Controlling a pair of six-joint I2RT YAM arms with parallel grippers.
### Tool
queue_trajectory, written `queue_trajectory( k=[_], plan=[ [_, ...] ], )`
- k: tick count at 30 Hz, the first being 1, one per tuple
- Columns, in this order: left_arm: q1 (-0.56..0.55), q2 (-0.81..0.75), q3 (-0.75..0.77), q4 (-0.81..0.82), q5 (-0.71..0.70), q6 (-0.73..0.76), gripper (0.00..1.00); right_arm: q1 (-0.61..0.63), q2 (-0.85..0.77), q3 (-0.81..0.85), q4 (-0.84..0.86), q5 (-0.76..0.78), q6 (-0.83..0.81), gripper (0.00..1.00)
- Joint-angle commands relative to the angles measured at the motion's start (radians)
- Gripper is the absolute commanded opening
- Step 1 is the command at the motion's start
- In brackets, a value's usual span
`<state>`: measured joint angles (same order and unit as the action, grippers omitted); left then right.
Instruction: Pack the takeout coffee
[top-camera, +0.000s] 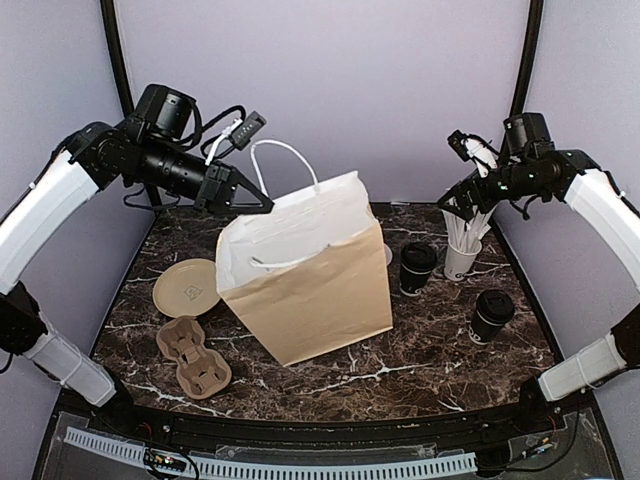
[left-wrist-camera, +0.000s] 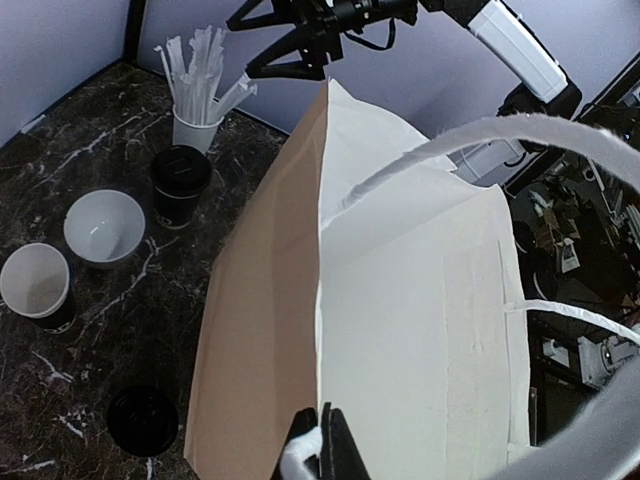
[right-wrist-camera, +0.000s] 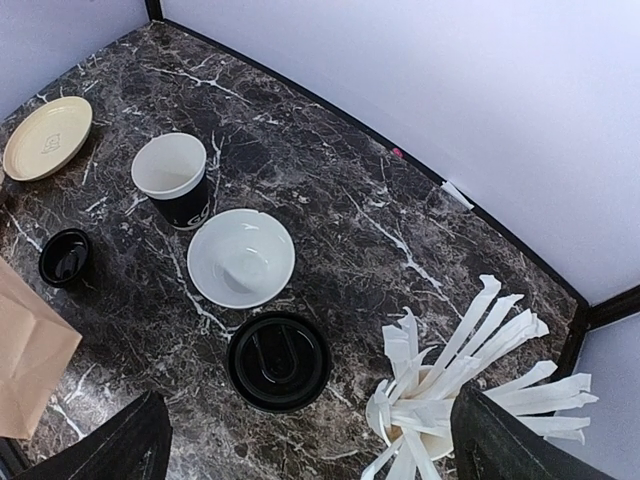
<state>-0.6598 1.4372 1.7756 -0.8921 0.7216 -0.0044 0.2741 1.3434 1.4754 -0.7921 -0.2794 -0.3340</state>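
A lidded black coffee cup (top-camera: 417, 268) stands right of the brown paper bag (top-camera: 310, 290), and a second lidded cup (top-camera: 492, 315) stands nearer the front right. In the right wrist view the first cup (right-wrist-camera: 278, 360) is seen from above, with an open, lidless black cup (right-wrist-camera: 172, 178) and a loose black lid (right-wrist-camera: 66, 256) behind the bag. My left gripper (left-wrist-camera: 322, 440) is shut on the bag's upper rim (left-wrist-camera: 325, 250) and holds its mouth open. My right gripper (right-wrist-camera: 310, 425) is open and empty, high above the table, about over the straw cup (right-wrist-camera: 450, 400).
A low white bowl (right-wrist-camera: 241, 257) sits between the open cup and the lidded cup. A beige plate (top-camera: 187, 287) and a pulp cup carrier (top-camera: 195, 355) lie left of the bag. The white cup of straws (top-camera: 462, 255) stands at the back right.
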Motion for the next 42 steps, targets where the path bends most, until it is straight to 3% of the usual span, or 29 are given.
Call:
queue_trajectory(
  k=[1, 13, 25, 27, 28, 30, 32, 38, 42],
  plan=[
    [-0.075, 0.067, -0.008, -0.045, 0.068, 0.077, 0.00, -0.007, -0.026, -0.003, 0.041, -0.030, 0.017, 0.98],
    [-0.128, 0.346, 0.114, -0.110, 0.029, 0.169, 0.00, -0.007, -0.054, -0.050, 0.039, -0.067, 0.001, 0.98],
    [-0.132, 0.488, 0.309, -0.128, 0.050, 0.204, 0.00, -0.007, -0.058, -0.084, 0.051, -0.086, -0.004, 0.98],
    [-0.132, 0.502, 0.327, -0.127, 0.032, 0.200, 0.20, -0.007, -0.057, -0.083, 0.050, -0.089, -0.003, 0.98],
    [-0.132, 0.503, 0.332, -0.124, 0.001, 0.196, 0.41, -0.007, -0.057, -0.081, 0.049, -0.090, -0.004, 0.98],
    [-0.133, 0.493, 0.346, -0.117, -0.065, 0.188, 0.53, -0.007, -0.058, -0.081, 0.046, -0.091, -0.006, 0.98],
    [-0.133, 0.443, 0.349, -0.106, -0.161, 0.169, 0.58, -0.007, -0.059, -0.082, 0.043, -0.094, -0.010, 0.98],
    [-0.133, 0.270, 0.288, -0.179, -0.534, -0.062, 0.61, -0.007, -0.077, -0.111, 0.049, -0.103, -0.021, 0.98],
    [-0.133, 0.103, -0.026, -0.237, -0.767, -0.279, 0.52, -0.007, -0.088, -0.135, 0.073, -0.105, -0.026, 0.98]
  ],
)
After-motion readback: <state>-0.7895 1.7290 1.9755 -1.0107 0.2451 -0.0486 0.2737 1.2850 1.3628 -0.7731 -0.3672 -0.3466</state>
